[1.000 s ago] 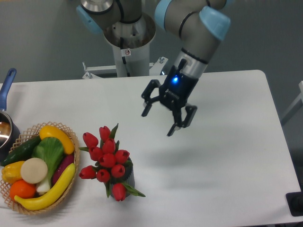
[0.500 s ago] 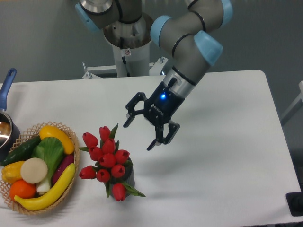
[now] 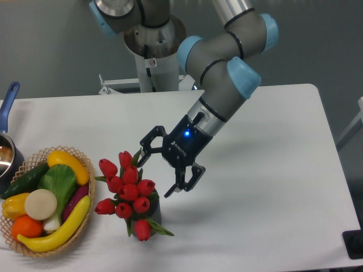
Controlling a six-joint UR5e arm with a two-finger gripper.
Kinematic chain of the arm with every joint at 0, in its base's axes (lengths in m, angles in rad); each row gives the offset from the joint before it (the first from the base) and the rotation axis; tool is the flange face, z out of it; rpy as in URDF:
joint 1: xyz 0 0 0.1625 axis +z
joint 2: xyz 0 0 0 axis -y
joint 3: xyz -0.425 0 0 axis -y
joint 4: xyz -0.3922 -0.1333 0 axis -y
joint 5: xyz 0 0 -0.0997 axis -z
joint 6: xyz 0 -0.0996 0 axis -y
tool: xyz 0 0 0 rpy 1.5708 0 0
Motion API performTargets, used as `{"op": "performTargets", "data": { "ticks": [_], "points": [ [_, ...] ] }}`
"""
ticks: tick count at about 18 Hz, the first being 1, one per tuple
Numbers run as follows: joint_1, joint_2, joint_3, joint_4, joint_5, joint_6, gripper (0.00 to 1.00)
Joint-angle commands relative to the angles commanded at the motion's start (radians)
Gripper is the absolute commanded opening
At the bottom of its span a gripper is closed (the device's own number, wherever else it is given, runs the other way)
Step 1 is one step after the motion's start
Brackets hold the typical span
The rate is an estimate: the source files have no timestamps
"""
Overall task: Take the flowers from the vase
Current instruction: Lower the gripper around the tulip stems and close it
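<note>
Table [image 3: 272, 170]: white top with rounded corners, running the full width of the view; its right half is plain surface, crossed by a soft shadow.

Standing on it, left side:
- Vase [image 3: 153, 214], small, dark grey, ribbed, upright near the front edge, holding the flowers [image 3: 128, 190], a bunch of red tulip buds with green leaves.
- Wicker basket [image 3: 42, 249], oval, just left of the vase, not touching it, filled with fake vegetables [image 3: 54, 198] in yellow, green, orange, purple and white.
- Pot [image 3: 8, 153] at the far left edge, partly cut off, its blue handle pointing toward the back.
</note>
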Motion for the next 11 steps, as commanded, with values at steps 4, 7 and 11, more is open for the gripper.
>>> {"op": "performTargets", "data": {
  "ticks": [4, 7, 11],
  "points": [
    [0.000, -0.005, -0.008, 0.017, 0.002, 0.009, 1.00],
    [-0.012, -0.028, 0.000, 0.055, 0.003, 0.008, 1.00],
    [-0.026, -0.057, 0.017, 0.066, 0.005, 0.009, 1.00]
  ]
}}
